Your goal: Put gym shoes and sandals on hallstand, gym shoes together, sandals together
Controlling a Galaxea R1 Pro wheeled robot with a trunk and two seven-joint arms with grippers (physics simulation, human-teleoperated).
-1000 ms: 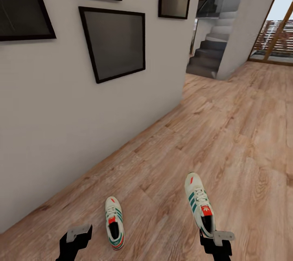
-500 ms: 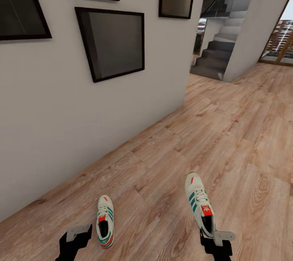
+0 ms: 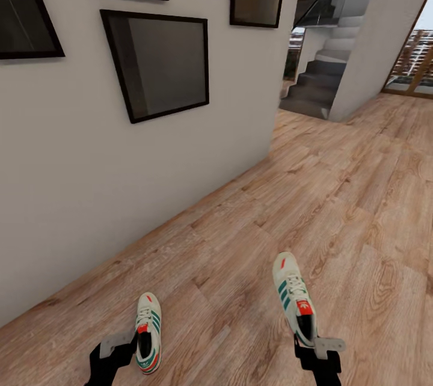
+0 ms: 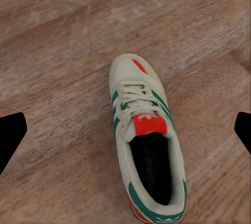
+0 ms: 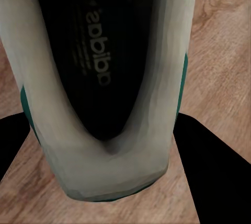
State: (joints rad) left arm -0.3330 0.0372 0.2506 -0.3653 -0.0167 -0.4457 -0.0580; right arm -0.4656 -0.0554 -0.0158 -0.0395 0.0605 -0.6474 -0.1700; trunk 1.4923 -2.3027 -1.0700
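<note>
I'm pinching one gym shoe (image 3: 294, 302) by its heel with the right gripper (image 3: 319, 353); left gripper (image 3: 117, 347), spread wide, is hovering over the other sneaker (image 3: 147, 333) on the corridor floor (image 3: 337, 205), toe toward 12 o'clock.

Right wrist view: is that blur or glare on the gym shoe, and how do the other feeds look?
Right wrist view: the gym shoe is so close that its heel looks soft, no glare. Left wrist view: the other gym shoe is sharp, evenly lit. Head view: flat light; the framed pictures show dull grey reflections.
</note>
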